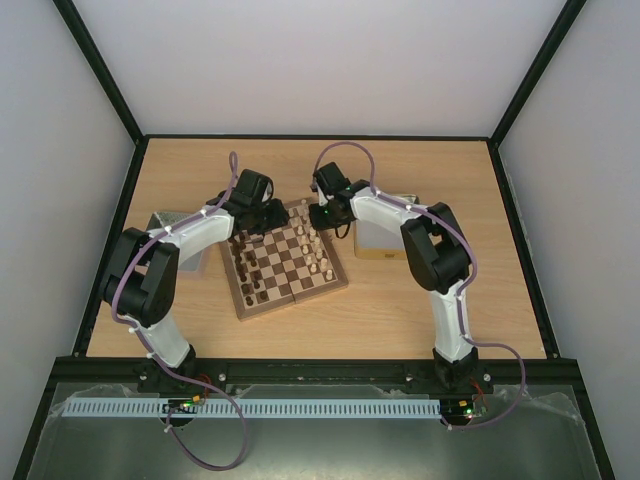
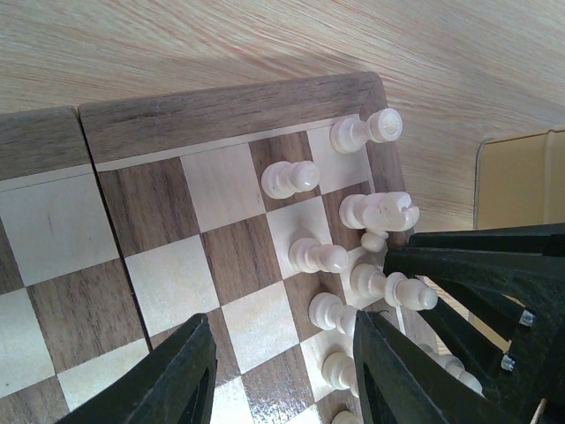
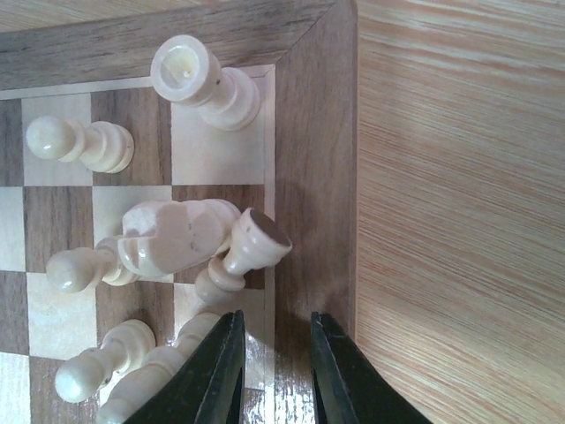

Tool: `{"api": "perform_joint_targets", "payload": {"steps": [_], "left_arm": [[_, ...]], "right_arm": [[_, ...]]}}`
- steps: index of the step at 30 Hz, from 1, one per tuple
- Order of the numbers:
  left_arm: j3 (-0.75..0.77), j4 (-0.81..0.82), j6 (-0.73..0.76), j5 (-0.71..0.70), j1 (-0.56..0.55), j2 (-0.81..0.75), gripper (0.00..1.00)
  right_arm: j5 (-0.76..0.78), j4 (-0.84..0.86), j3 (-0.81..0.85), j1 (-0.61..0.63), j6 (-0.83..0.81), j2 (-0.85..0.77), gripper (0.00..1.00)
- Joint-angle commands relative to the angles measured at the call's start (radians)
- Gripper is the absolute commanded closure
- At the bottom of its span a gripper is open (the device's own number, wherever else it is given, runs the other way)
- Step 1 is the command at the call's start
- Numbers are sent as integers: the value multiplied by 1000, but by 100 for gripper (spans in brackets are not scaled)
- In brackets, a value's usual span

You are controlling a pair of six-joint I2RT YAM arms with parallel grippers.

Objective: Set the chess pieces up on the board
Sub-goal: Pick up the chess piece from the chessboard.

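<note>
Bright, even light (soft shadows).

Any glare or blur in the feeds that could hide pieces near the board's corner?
Top external: even light, chess pieces tiny. Left wrist: pieces sharp, soft shadows, left tool dark. Right wrist: sharp, mild glare on the board beside the right tool.

Pale cream turned wooden chessmen (image 3: 84,141) are standing along the right side of the brown-and-cream checkered wooden chessboard (image 1: 285,262), dark brown chessmen (image 1: 246,272) are lining the left, and one cream piece (image 3: 243,256) is lying toppled.
</note>
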Motion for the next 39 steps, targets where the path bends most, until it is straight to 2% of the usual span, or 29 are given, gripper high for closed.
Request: {"api": "perform_joint_targets", "payload": {"steps": [1, 4, 7, 12, 22, 27, 32, 39], "left_arm": [[29, -21, 6, 6, -3, 10, 55], [34, -25, 6, 3, -3, 10, 55], [36, -25, 7, 2, -3, 10, 55], [38, -27, 9, 5, -3, 16, 55], [39, -30, 7, 6, -3, 18, 55], [38, -31, 9, 6, -3, 16, 55], [35, -33, 7, 4, -3, 15, 55], [35, -31, 7, 6, -3, 16, 55]], "right_arm": [[73, -12, 19, 3, 1, -6, 79], [116, 12, 18, -13, 66, -30, 82], [95, 43, 6, -36, 120, -53, 83], [3, 61, 18, -37, 121, -46, 79], [-55, 60, 81, -30, 121, -3, 73], [-12, 31, 104, -19, 123, 25, 75], [3, 20, 102, -11, 117, 38, 82], [2, 2, 112, 6, 99, 61, 80]]}}
